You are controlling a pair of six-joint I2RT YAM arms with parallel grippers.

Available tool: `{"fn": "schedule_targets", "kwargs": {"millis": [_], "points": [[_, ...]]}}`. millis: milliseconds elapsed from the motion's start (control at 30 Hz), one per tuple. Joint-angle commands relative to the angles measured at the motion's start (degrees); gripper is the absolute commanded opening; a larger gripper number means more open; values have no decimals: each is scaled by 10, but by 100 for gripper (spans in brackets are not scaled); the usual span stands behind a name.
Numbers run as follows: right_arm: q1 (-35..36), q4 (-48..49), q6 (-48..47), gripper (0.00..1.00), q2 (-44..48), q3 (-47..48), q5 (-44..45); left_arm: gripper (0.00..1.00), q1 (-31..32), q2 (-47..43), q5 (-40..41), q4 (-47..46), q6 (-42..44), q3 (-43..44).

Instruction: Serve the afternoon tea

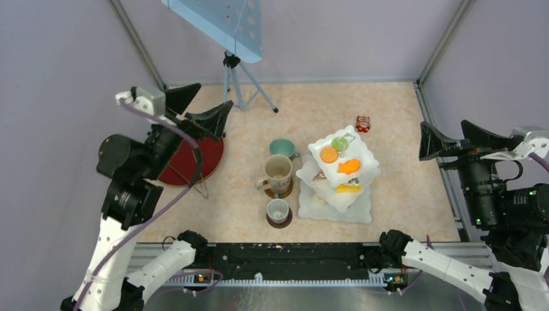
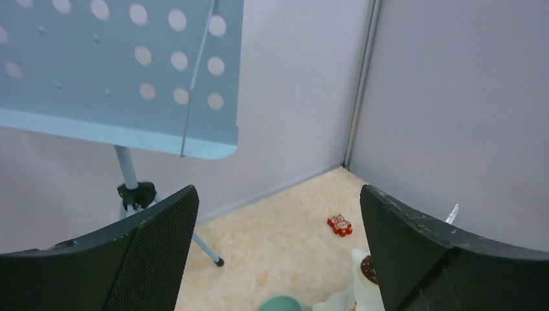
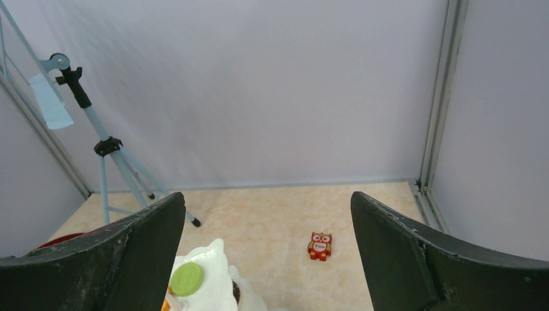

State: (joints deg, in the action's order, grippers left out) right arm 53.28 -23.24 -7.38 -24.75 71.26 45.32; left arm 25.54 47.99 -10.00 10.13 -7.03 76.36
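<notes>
The white three-tier stand (image 1: 370, 208) is at centre right, with a green cookie (image 1: 338, 143), an orange round cookie (image 1: 329, 155) and an orange fish cake (image 1: 349, 166) on its top tier; more cakes sit on lower tiers. The tall beige mug (image 1: 278, 172) and the small grey mug (image 1: 278, 210) each stand on a brown coaster. The teal mug (image 1: 281, 148) is behind them. My left gripper (image 1: 197, 105) is open and empty, raised over the dark-red tray. My right gripper (image 1: 453, 139) is open and empty, raised right of the stand. The stand top (image 3: 210, 275) shows in the right wrist view.
A round dark-red tray (image 1: 210, 160) lies at the left with thin metal tongs (image 1: 202, 184) by its edge. A red owl toy (image 1: 362, 124) lies behind the stand, also in the left wrist view (image 2: 339, 225) and the right wrist view (image 3: 319, 245). A blue music stand (image 1: 230, 71) is at the back.
</notes>
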Motion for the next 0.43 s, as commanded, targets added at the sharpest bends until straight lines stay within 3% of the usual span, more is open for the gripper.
{"fn": "schedule_targets", "kwargs": {"millis": [0, 400], "points": [[7, 48, -48, 97, -26, 32, 7, 99, -2, -51, 13, -61, 16, -12], [7, 151, -122, 97, -19, -3, -11, 99, -1, -124, 86, -65, 51, -29]]}}
